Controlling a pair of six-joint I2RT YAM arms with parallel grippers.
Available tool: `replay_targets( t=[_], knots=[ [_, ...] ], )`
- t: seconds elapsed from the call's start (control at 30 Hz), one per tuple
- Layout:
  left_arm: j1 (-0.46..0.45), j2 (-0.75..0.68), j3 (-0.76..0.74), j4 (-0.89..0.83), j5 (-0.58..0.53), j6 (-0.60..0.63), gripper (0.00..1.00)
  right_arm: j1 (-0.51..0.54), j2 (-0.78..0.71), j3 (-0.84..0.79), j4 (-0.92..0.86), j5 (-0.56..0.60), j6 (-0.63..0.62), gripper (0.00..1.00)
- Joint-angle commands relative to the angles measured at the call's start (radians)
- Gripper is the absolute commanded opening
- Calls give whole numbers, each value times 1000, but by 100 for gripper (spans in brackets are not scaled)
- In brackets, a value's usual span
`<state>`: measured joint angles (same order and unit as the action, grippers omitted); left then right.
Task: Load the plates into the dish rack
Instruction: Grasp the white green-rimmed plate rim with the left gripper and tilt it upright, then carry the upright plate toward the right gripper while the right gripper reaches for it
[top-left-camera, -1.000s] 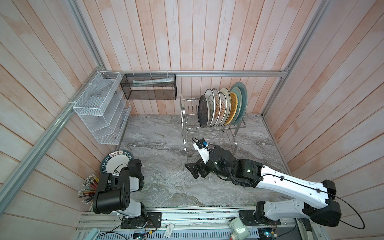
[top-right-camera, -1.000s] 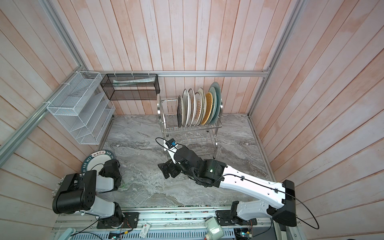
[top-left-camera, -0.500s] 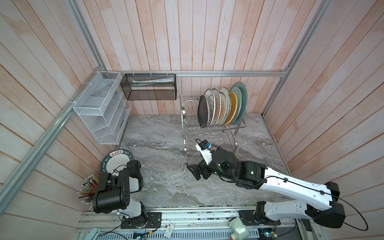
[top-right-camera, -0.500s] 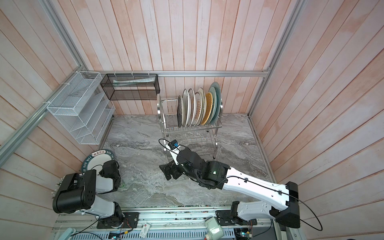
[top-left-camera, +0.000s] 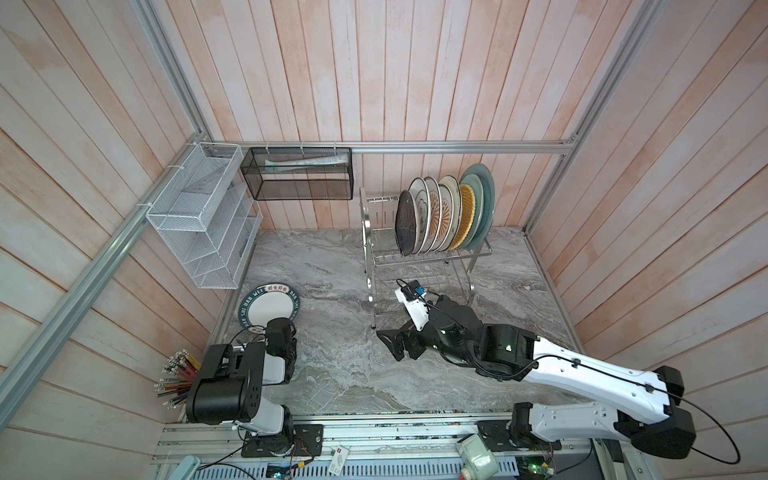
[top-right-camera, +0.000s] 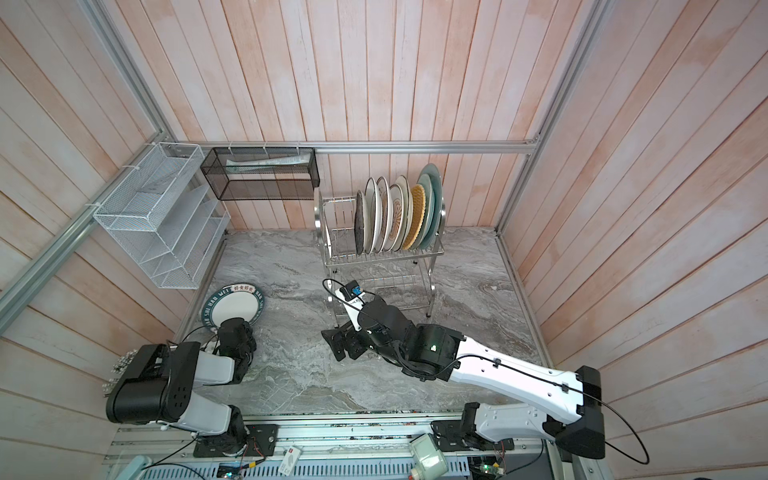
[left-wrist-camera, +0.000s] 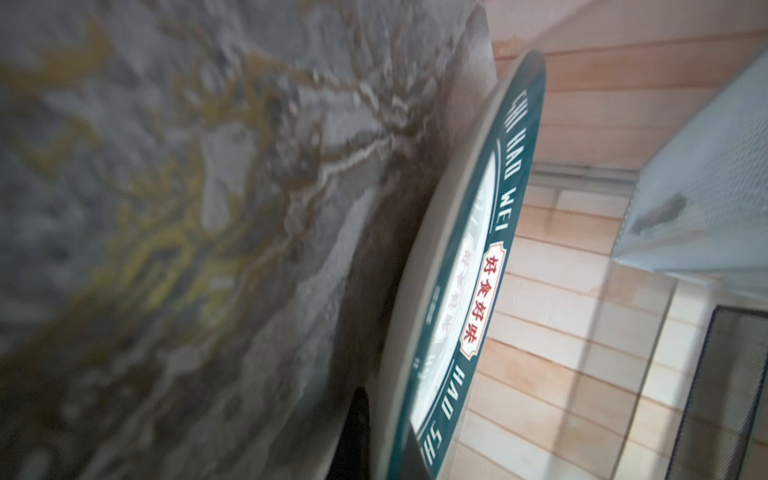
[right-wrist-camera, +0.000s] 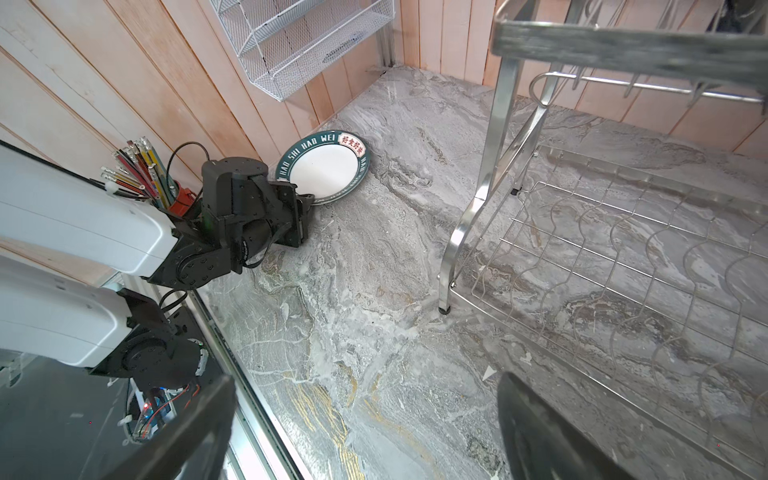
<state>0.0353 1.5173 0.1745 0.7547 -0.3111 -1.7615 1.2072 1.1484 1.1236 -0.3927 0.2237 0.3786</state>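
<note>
A dark-rimmed lettered plate (top-left-camera: 268, 305) (top-right-camera: 232, 305) (right-wrist-camera: 322, 166) lies low on the marble by the left wall. My left gripper (top-left-camera: 279, 329) (top-right-camera: 233, 328) (right-wrist-camera: 306, 200) (left-wrist-camera: 386, 455) is shut on its near rim, one black finger (left-wrist-camera: 358, 432) under the rim and one on top. The dish rack (top-left-camera: 428, 259) (top-right-camera: 382, 261) (right-wrist-camera: 509, 124) stands at the back, with several plates (top-left-camera: 440, 216) (top-right-camera: 395, 216) upright in its upper tier. In front of the rack, my right gripper (top-left-camera: 392, 345) (top-right-camera: 337, 341) (right-wrist-camera: 365, 451) hangs open and holds nothing.
A white mesh organiser (top-left-camera: 199, 216) and a black mesh basket (top-left-camera: 297, 174) hang on the walls at the back left. A holder of pencils (top-left-camera: 178, 374) (right-wrist-camera: 139, 172) stands beside the left arm's base. The rack's wire lower tier (right-wrist-camera: 623, 249) lies close by the right gripper.
My left gripper has shut on the lettered plate's near rim. The right arm has shifted slightly, its jaws still wide.
</note>
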Motion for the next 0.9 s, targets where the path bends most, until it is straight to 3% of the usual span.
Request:
replay_targets(
  t=[0.0, 0.23, 0.53, 0.7, 0.87],
  knots=[
    [-18, 1, -62, 38, 125, 132, 0, -15, -35, -22, 15, 8, 19, 98],
    [-19, -155, -98, 26, 274, 311, 0, -68, -66, -63, 50, -34, 23, 98],
    [24, -658, -45, -391, 379, 512, 0, -111, -87, -105, 93, -83, 23, 98],
    [86, -798, 22, -563, 585, 599, 0, -149, -95, -109, 96, -109, 25, 98],
    [92, -903, 110, -730, 763, 697, 0, -207, -109, -116, 97, -162, 54, 98]
  ],
)
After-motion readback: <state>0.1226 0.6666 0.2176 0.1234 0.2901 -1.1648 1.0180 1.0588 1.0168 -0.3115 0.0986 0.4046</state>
